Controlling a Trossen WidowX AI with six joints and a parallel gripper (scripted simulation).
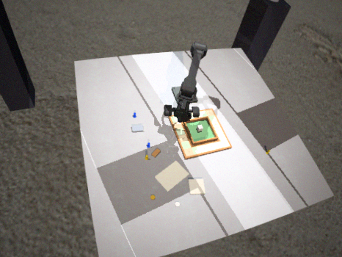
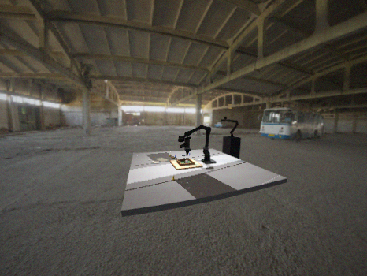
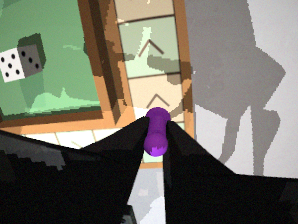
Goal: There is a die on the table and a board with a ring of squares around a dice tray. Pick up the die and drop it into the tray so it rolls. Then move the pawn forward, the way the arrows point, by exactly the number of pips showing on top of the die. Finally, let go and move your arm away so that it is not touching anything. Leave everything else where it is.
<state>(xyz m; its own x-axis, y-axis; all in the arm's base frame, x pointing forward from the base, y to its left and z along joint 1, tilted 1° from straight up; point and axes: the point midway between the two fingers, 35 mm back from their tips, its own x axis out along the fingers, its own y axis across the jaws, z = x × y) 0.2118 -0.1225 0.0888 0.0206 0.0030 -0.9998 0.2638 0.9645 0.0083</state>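
Observation:
In the wrist view my gripper point(image 3: 157, 125) is shut on the purple pawn point(image 3: 157, 128), whose round head shows between the two black fingertips. The pawn stands over the board's ring of arrow squares point(image 3: 152, 56), at the board's edge beside the green dice tray point(image 3: 47, 23). The white die point(image 3: 20, 63) point(image 1: 199, 128) lies in the tray; its top face shows several pips. In the top view the arm hangs over the left corner of the orange-rimmed board point(image 1: 216, 145), and the gripper hides the pawn there. In the exterior view the board point(image 2: 186, 162) and the arm are small.
Left of the board in the top view lie two blue pawns point(image 1: 134, 114) point(image 1: 148, 145), a pale blue tile point(image 1: 137, 128), an orange block point(image 1: 156, 152) and a yellow pawn point(image 1: 147, 157), and below the board two beige cards point(image 1: 172, 175) point(image 1: 197, 186) and two small discs point(image 1: 153, 197) point(image 1: 177, 204). Another small pawn point(image 1: 267, 152) stands at right.

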